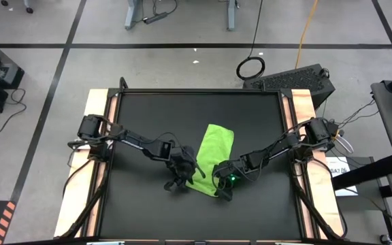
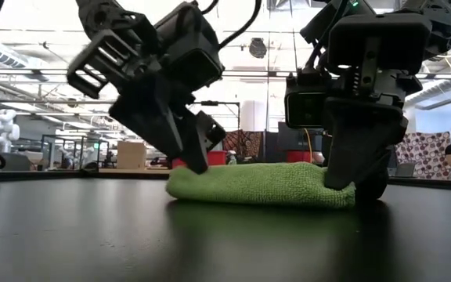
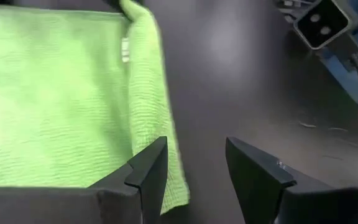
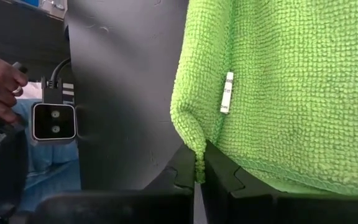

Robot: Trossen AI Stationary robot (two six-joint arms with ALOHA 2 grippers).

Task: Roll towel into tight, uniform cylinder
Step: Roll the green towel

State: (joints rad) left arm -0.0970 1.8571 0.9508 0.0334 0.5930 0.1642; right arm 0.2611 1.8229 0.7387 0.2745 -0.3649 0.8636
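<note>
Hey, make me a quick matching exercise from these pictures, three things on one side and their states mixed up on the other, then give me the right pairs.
Column one:
1. left tool
2. right tool
3. towel

Column two:
A. lying flat and folded on the black table, not rolled yet
B. pinched shut on the towel's edge
C. fingers apart, empty, just beside the towel's edge

Pairs: 1-C, 2-B, 3-A
</note>
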